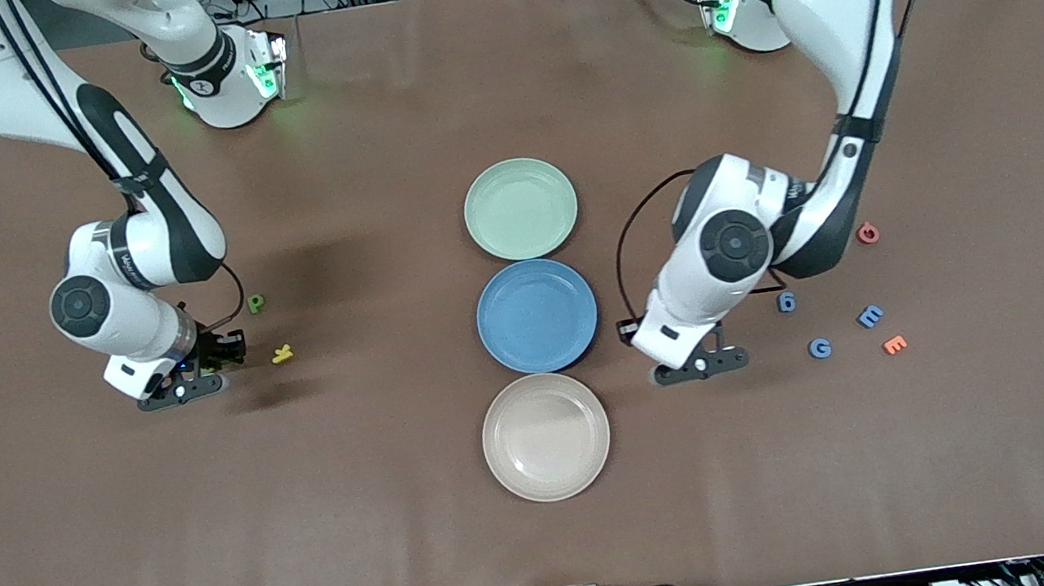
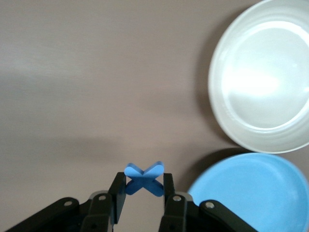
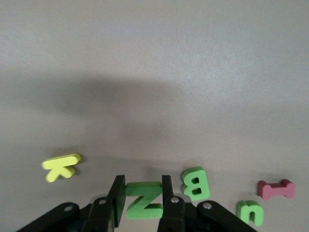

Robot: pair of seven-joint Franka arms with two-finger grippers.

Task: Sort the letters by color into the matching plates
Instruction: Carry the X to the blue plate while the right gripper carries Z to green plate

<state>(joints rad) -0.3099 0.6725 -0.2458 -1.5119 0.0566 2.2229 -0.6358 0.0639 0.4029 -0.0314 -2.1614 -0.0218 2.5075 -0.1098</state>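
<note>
The left end effector (image 2: 141, 191) pinches the blue X (image 2: 144, 178) beside the blue plate (image 1: 536, 315), at its 3 o'clock. The right end effector (image 3: 142, 200) pinches the green Z (image 3: 143, 200) on the worktop (image 1: 390, 512), at 7 o'clock from the green P (image 1: 255, 304).

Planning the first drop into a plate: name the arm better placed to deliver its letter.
Left. Its tool is shut on the blue X right beside the blue plate. The right tool grips the green Z well away from the green plate.

Three plates (image 1: 515, 169) in line between both arms
</note>
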